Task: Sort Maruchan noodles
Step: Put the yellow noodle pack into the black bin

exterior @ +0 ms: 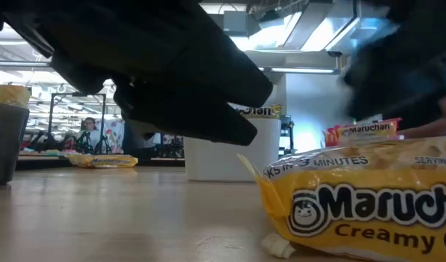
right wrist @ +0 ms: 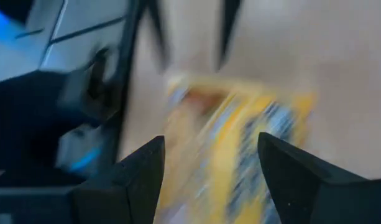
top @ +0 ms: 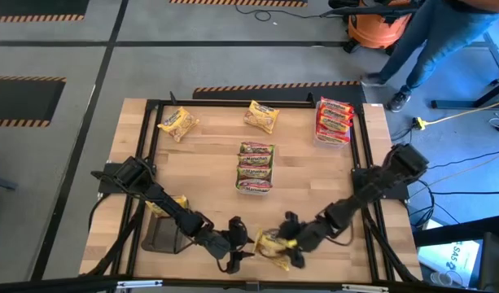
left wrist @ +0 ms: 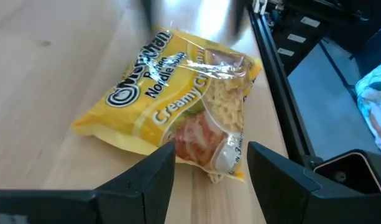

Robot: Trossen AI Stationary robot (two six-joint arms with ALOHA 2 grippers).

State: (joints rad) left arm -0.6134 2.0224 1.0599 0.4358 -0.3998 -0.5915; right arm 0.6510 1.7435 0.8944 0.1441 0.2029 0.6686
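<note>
both grippers meet over a yellow noodle packet at the near edge

down at the near edge of the wooden table (top: pixel 208 175) lies a yellow noodle packet (top: pixel 273 242), flat on the wood, and both arms have reached in toward it. the left gripper (top: pixel 238 244) sits just to one side of the packet and the right gripper (top: pixel 288 236) just to the other. from the left wrist i can see its two dark fingers (left wrist: pixel 154 177) spread apart with the packet's end lying between and ahead of them, not pinched. the right wrist shows its own fingers (right wrist: pixel 140 171) also wide apart, with a blurred yellow packet ahead of them; whether they touch it, i cannot tell.

the other noodles are spread across the table. in the middle, a white tray (top: pixel 255 185) holds a stack of green packets (top: pixel 256 165). at the far right corner a pile of red packets (top: pixel 334 119) sits in another tray. two more yellow packets lie loose along the far side, one near the far left corner (top: pixel 178 124) and one toward the middle (top: pixel 261 115). near the left arm a dark tray (top: pixel 161 236) has a yellow packet (top: pixel 169 203) at its far end.

beyond the table's far right corner a person (top: pixel 432 41) stands on the floor beside an orange vacuum (top: pixel 375 28).
</note>
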